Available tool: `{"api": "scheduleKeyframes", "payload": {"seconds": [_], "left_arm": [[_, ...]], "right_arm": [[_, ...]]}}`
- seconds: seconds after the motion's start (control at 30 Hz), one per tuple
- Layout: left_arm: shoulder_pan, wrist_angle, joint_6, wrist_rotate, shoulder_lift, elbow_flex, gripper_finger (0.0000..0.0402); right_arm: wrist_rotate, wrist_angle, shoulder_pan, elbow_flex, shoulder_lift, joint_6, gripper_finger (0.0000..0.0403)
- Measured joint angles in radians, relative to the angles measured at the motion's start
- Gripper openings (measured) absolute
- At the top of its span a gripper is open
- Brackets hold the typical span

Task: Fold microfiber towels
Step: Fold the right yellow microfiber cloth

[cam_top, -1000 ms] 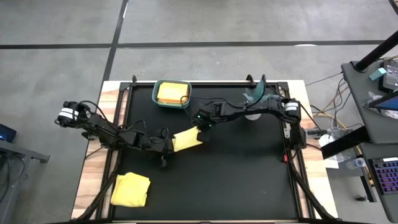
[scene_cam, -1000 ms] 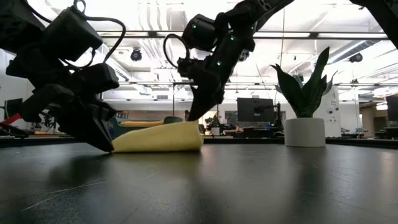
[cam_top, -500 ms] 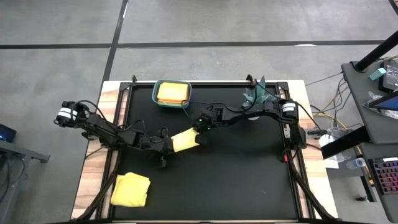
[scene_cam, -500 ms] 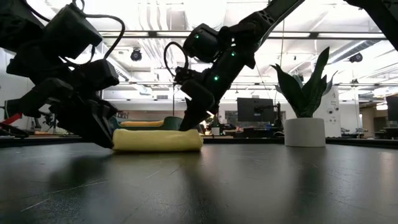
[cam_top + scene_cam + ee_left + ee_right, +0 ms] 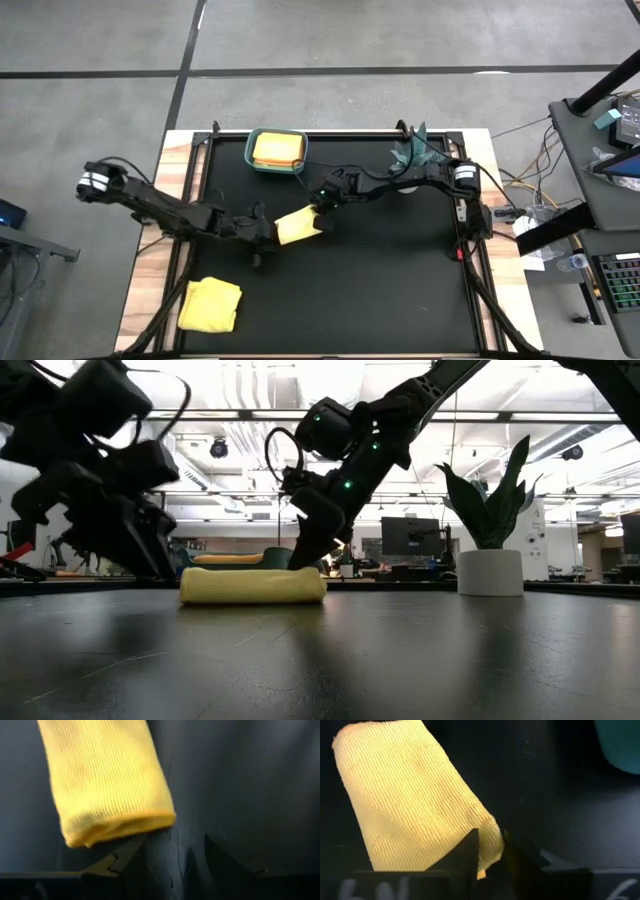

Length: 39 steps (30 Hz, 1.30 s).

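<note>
Just below and right of the teal bin (image 5: 277, 150), a folded yellow towel (image 5: 298, 225) lies flat, its long axis running left to right, tilted slightly. Left gripper (image 5: 262, 231), fingers apart, sits at its left end. Right gripper (image 5: 322, 200) pinches its upper-right corner.
</note>
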Motion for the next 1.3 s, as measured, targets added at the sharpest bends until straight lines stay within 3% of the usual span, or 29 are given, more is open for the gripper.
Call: {"api": "scheduleKeyframes", "payload": {"seconds": [0.13,0.33,0.5,0.67,0.87,1.17,1.3], "left_arm": [[0.000,-0.022,0.086,-0.088,-0.073,0.000,0.0184],[0.019,-0.104,0.211,-0.319,-0.093,0.000,0.0184],[0.039,-0.116,0.233,-0.323,-0.047,-0.007,0.0184],[0.058,-0.025,0.243,-0.329,0.045,-0.008,0.0183],[0.072,0.066,0.259,-0.342,0.149,-0.001,0.0151],[0.072,0.070,0.259,-0.315,0.141,0.007,0.0103],[0.072,0.070,0.259,-0.314,0.129,0.007,0.0091]], "right_arm": [[0.000,-0.057,-0.014,0.015,-0.029,-0.013,0.0108],[-0.001,-0.076,-0.016,0.021,-0.078,-0.017,0.0109],[-0.002,-0.078,-0.007,0.020,-0.084,-0.016,0.0098],[-0.002,-0.073,-0.004,0.018,-0.077,-0.016,0.0091],[-0.003,-0.073,-0.001,0.013,-0.075,-0.002,0.0093],[-0.004,-0.080,0.002,0.007,-0.075,0.001,0.0089],[-0.073,-0.088,0.016,0.006,-0.075,-0.034,0.0084]]}}
